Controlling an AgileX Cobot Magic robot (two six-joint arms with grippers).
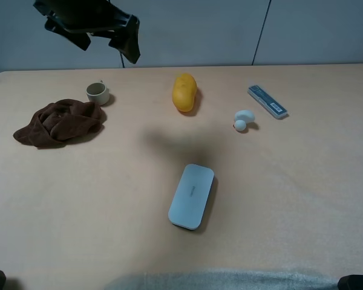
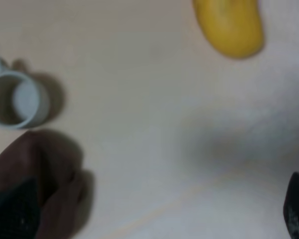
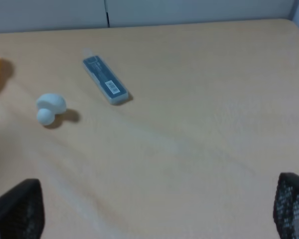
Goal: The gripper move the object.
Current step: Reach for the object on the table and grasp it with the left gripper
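A pale, peach-coloured table (image 1: 78,199) fills most of the exterior high view. At the left of the frame lies a crumpled brown cloth (image 1: 59,122), with a small cup (image 1: 97,92) standing upright just beside its upper right edge. A yellow-orange fruit (image 1: 184,92) lies at upper centre. Right of it sits a small white earbud-like thing (image 1: 243,119), and near that, toward the upper right, a slim blue-grey case (image 1: 267,101). A flat white rounded case (image 1: 192,196) lies below centre, well apart from the rest.

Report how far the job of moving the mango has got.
Done: nothing visible; the mango lies on the table, untouched. In hand: the left pincer hangs open and empty in the air toward the cup, apart from the mango. Left: reach the mango, grip it and move it.
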